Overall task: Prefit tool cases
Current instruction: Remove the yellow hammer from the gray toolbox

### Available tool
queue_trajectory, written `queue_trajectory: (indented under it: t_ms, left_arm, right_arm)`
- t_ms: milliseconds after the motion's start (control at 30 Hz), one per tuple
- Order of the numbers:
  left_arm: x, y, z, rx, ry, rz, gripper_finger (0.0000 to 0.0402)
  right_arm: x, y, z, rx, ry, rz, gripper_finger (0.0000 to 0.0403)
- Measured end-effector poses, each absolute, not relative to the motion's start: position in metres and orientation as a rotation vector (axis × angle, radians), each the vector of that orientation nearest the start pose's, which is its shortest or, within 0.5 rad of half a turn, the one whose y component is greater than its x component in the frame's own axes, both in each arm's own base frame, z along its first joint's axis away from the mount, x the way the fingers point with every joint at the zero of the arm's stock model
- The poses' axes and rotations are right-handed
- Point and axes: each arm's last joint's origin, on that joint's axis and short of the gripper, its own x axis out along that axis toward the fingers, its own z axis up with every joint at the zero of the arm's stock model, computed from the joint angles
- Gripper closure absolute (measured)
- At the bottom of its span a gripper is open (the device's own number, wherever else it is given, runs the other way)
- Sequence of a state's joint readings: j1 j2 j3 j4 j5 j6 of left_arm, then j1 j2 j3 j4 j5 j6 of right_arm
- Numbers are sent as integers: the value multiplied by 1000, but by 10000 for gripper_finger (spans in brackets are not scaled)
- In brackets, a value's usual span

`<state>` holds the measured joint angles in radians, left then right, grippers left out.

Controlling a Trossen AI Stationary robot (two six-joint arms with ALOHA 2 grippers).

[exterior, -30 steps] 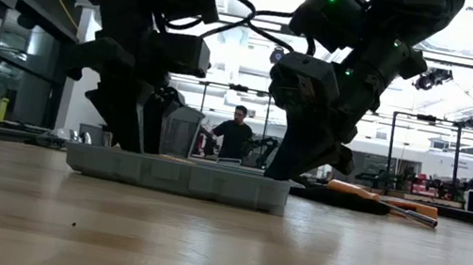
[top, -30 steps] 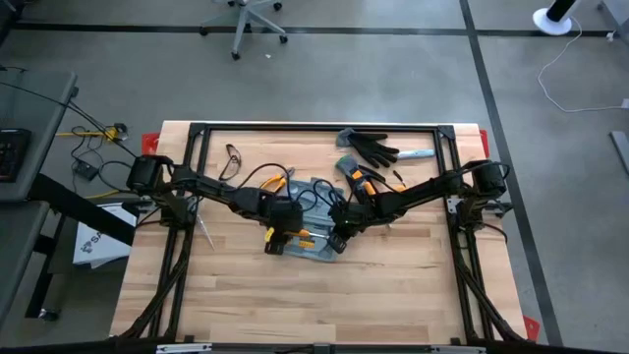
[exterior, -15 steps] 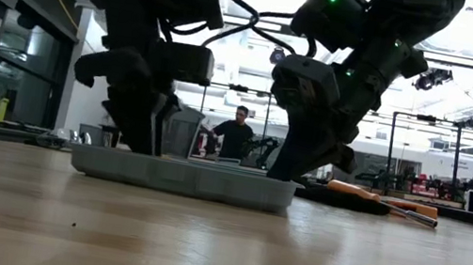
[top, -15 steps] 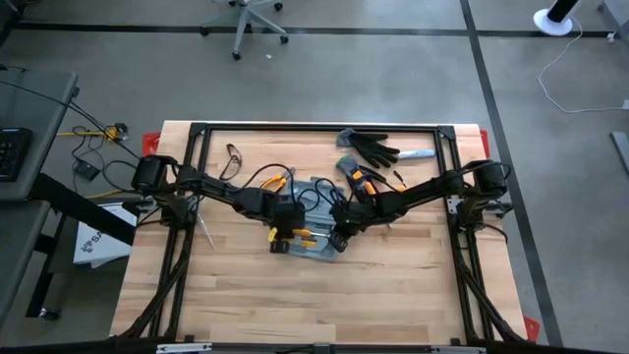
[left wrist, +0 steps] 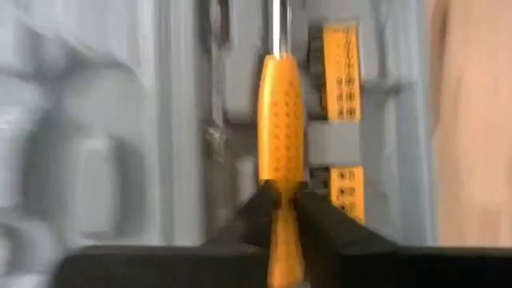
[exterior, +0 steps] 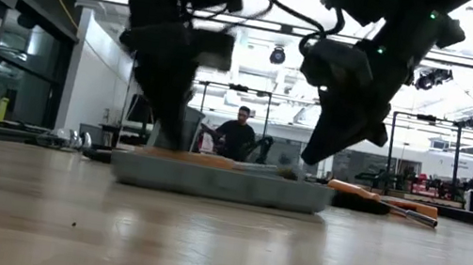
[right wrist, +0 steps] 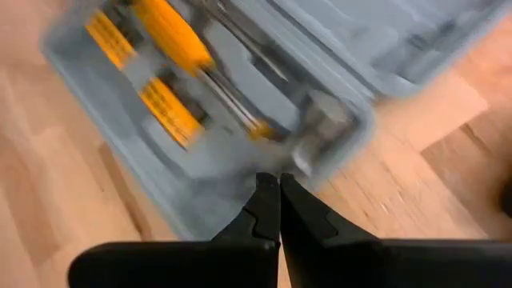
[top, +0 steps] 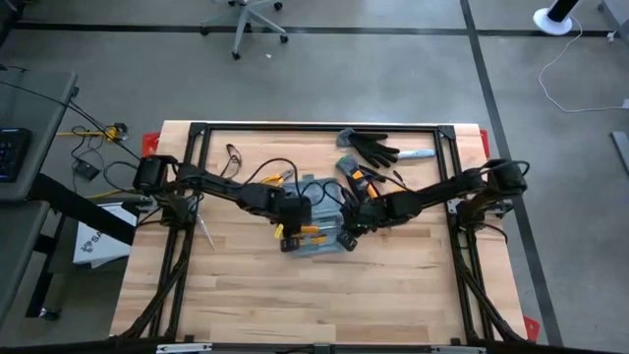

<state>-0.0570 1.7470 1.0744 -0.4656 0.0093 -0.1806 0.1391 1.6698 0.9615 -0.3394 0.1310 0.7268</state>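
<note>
Left gripper (left wrist: 280, 196) now pinches the yellow handle of a screwdriver (left wrist: 279, 120) between its dark fingers, where a second ago its jaws stood wide over the same spot. Seen from above, this gripper (top: 288, 228) sits over the left half of the open tool case (top: 316, 244), which lies near the middle of the wooden table (top: 393, 285). The case has slid a little toward the right since a second ago; in the low view its grey tray (exterior: 221, 182) rests flat on the tabletop. Right gripper (right wrist: 278, 196), jaws pressed together and holding nothing, hovers just above the tray's near corner; it has lifted and drawn back toward its own side. Yellow bit holders (left wrist: 342, 60) lie in their slots beside the screwdriver. Black-and-grey gloves (top: 371, 147) lie together at the table's far edge. Judging from this, the screwdriver is being seated in or taken from its moulded slot, so the fitting of the case looks only partly done
</note>
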Motion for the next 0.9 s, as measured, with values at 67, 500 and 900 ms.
queue_trajectory:
  t_ms: [67,500,900]
  left_arm:
    - [338,-18,175,-135,1129,43,400]
    - [339,-18,189,-88,1099,8,400]
    - [346,-18,187,-151,1057,-15,335]
  right_arm:
    - [317,44,170,515,973,-361,402]
    - [316,52,171,500,938,-402,403]
    - [327,28,143,524,1052,-376,403]
